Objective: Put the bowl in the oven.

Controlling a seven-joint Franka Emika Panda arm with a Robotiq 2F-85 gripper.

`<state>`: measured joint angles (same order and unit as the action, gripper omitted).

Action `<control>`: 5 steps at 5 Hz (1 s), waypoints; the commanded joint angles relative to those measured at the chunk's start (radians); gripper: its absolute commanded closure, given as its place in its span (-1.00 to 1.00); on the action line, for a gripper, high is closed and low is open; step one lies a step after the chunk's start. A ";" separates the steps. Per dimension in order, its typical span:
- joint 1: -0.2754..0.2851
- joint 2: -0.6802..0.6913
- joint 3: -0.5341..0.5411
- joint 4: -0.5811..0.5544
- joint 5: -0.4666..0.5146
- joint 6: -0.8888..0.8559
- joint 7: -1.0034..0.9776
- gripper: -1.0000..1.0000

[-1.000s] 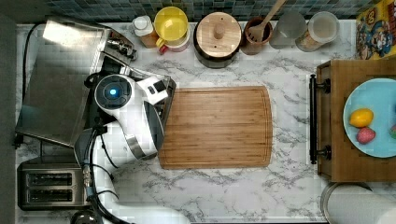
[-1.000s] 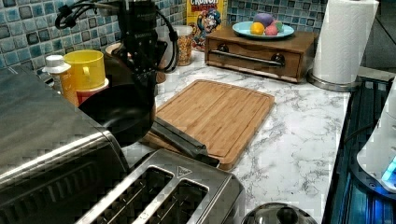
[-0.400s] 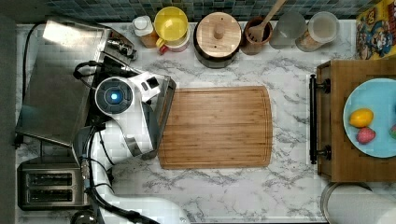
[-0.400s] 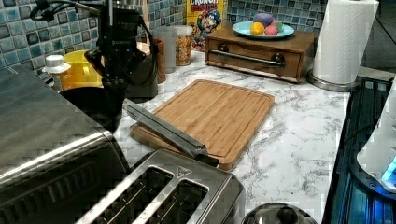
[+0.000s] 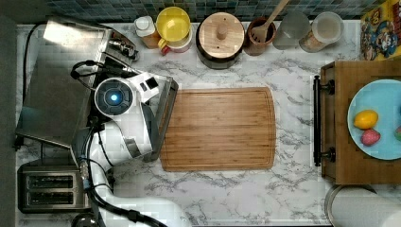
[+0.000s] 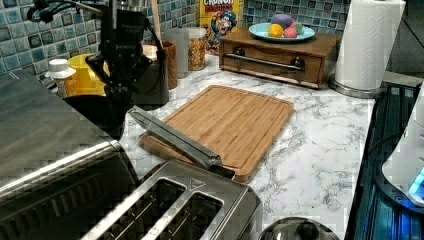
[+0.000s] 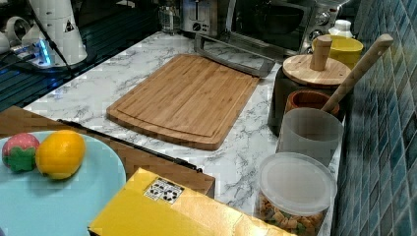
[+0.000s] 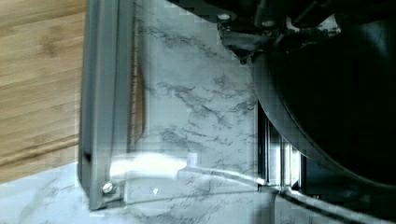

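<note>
- The tool [image 6: 120,92] hangs at the oven's [image 6: 45,150] open mouth, gripping the rim of the dark bowl [image 6: 97,112].
- The bowl sits at the oven opening, above the inner edge of the lowered glass door [image 5: 163,120].
- The door handle lies touching the cutting board [image 5: 220,127] on the marble tabletop [image 5: 265,194].
- A toaster [image 5: 49,191] stands just beside the oven.
</note>
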<state>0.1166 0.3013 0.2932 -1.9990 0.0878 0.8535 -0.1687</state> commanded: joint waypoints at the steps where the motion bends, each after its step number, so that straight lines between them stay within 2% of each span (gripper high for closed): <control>1: -0.001 0.071 0.105 0.078 0.227 0.159 -0.001 1.00; 3: -0.014 0.088 0.115 0.036 0.237 0.306 0.034 1.00; 5: -0.006 0.119 0.119 0.027 0.223 0.336 0.018 1.00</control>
<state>0.1018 0.4507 0.3823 -2.0176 0.2800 1.1455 -0.1688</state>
